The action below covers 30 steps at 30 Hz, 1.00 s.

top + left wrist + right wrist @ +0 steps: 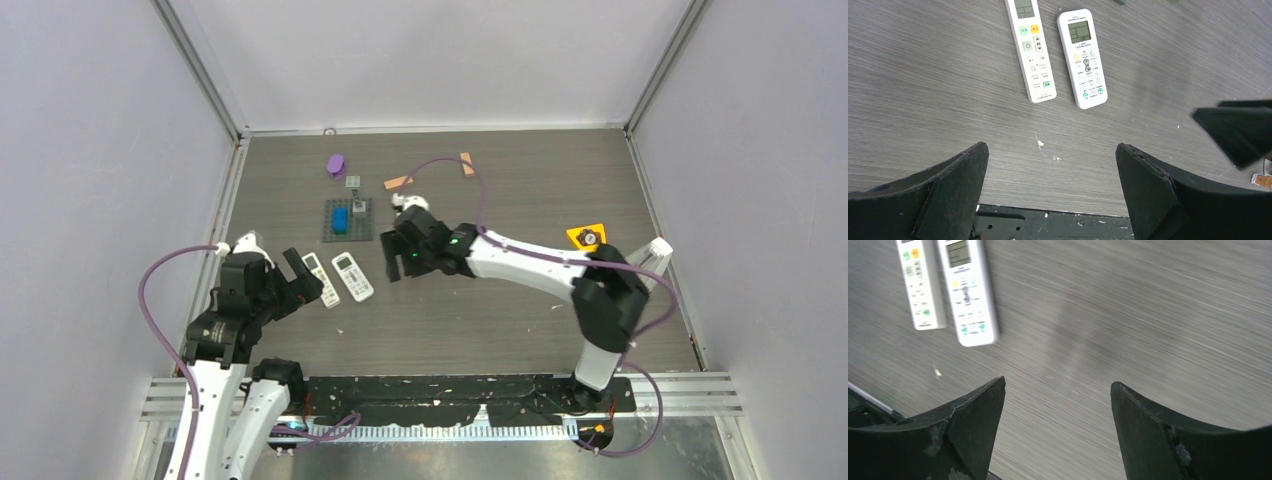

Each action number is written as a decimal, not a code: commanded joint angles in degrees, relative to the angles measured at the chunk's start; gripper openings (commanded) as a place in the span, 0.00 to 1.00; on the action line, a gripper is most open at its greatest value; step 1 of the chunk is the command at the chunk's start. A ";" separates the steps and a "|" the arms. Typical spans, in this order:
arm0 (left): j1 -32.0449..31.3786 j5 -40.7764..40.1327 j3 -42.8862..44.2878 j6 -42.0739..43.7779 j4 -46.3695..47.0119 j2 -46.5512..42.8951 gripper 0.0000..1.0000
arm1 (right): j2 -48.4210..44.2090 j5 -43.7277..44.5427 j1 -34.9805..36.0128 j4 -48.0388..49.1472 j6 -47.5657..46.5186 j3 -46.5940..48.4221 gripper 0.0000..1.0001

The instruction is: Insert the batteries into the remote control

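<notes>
Dark grey wood-grain tabletop, closed in by pale walls on three sides, with aluminium posts rising at the far corners. Black mounting plate along the near edge at 6 o'clock, under the arm bases.

Toward 10 o'clock, a grey studded baseplate carrying a blue block. Just past its far edge, a small grey piece, too small to identify. Farther out at 11 o'clock, a purple object. Near 12 o'clock, two orange-tan strips, lying apart from each other. At 3 o'clock, a yellow triangular piece with a dark round thing on it.

At 9 o'clock, face up and side by side without touching: a narrow white remote and a wider white remote, screens toward the far side. Batteries too small to pick out in any view.

Left end effector hovers at 8 o'clock, just on the near side of the remotes, fingers spread wide with nothing between them. Right end effector, stretched across from the 3 o'clock side to just right of the wider remote, likewise apart and empty over bare tabletop. Right wrist view blurred.
</notes>
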 commanded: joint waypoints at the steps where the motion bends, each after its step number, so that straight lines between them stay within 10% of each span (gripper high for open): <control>1: -0.03 0.64 -0.10 0.17 5.58 -0.28 0.99 | -18.08 8.45 -4.81 1.32 -4.28 -9.73 0.89; 16: -0.02 -9.23 1.44 1.10 6.24 -13.84 1.00 | -62.76 43.12 -10.47 -3.86 -23.16 -15.71 0.95; 30: -0.02 -10.88 1.94 2.21 6.80 -23.65 1.00 | -71.42 50.19 -10.46 -3.35 -23.55 -14.00 0.95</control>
